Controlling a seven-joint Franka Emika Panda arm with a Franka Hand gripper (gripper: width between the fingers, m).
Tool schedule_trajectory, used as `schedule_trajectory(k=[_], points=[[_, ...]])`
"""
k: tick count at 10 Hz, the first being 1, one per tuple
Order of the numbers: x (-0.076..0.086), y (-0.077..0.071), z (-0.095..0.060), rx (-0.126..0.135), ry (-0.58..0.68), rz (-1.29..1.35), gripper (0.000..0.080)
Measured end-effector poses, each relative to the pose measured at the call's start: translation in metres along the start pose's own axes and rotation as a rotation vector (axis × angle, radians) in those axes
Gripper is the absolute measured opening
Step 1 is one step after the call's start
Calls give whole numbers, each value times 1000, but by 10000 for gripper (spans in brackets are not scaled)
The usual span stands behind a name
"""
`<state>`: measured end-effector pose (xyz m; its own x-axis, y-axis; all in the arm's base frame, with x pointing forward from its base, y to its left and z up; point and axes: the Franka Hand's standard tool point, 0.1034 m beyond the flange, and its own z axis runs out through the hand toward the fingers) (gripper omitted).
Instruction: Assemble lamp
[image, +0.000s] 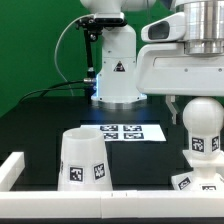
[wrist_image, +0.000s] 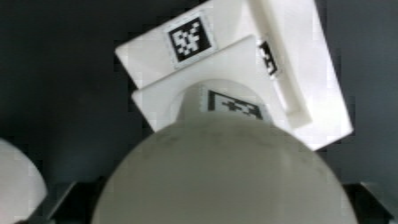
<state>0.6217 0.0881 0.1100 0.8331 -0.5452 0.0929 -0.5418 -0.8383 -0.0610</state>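
My gripper is shut on the round head of the white bulb, at the exterior view's right. The bulb's tagged neck points down, just above the angular white base near the front edge. In the wrist view the bulb fills the foreground between the dark fingers, and its neck end lies over the base. I cannot tell whether neck and base touch. The cone shade stands at the front left; its edge shows in the wrist view.
The white robot pedestal stands at the back centre. The marker board lies flat in front of it. A low white rail runs along the table's left and front edges.
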Motion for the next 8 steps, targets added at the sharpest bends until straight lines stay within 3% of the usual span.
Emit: schedule_trajectory(k=[3, 6, 8], points=[[-2, -1, 1, -6, -15, 321, 574], [-5, -4, 2, 23, -62, 666, 576], [2, -7, 0, 94, -83, 880, 576]])
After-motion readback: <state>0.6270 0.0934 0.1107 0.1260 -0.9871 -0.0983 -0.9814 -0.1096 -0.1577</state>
